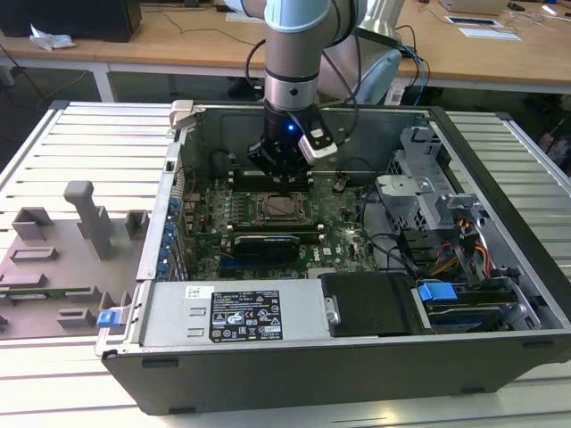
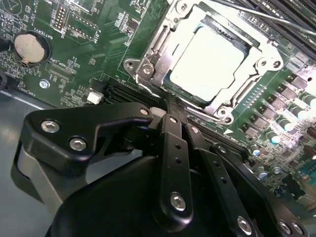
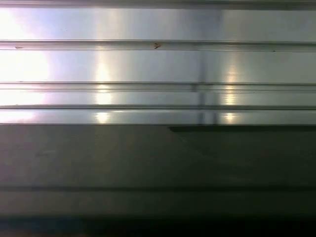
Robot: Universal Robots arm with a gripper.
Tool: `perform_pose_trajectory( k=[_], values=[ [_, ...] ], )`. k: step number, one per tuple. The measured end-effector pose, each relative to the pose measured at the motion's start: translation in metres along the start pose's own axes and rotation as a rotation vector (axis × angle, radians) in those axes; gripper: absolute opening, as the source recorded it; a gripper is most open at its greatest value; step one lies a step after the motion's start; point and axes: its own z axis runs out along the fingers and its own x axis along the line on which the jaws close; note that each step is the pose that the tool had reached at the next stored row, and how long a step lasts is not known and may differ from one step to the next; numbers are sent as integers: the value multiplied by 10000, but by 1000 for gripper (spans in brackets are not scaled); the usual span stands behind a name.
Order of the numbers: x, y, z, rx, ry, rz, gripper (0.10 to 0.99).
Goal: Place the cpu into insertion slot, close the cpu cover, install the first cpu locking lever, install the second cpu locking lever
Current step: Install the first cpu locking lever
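Note:
The cpu (image 2: pixel 210 57) lies flat in its socket with its dull silver top showing, and in the exterior view the cpu (image 1: pixel 279 207) sits mid-board. The cpu cover (image 2: pixel 148 57), a silvery frame, is down around it. A thin locking lever (image 2: pixel 266 17) runs along the socket's far side. My gripper (image 2: pixel 170 109) has its black fingers (image 2: pixel 173 148) together at the socket's edge. In the exterior view the gripper (image 1: pixel 281 176) hangs just behind the socket. I cannot tell whether anything sits between the tips.
The green motherboard (image 2: pixel 89 44) carries a coin battery (image 2: pixel 29 47) and rows of small components. The open case holds a power supply (image 1: pixel 241 312) in front and a drive cage (image 1: pixel 428 192) with cables on the exterior view's right. Grey fixtures (image 1: pixel 89 218) stand outside. The ribbed table (image 3: pixel 148 64) meets the case wall (image 3: pixel 148 168).

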Motion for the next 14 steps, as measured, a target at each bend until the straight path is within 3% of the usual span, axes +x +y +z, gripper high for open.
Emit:
perform_pose_trajectory(
  k=[8, 14],
  values=[
    [-38, 0, 18, 9, 5, 1, 106],
    [-22, -25, -60, 54, -73, -2, 106]
  ],
)
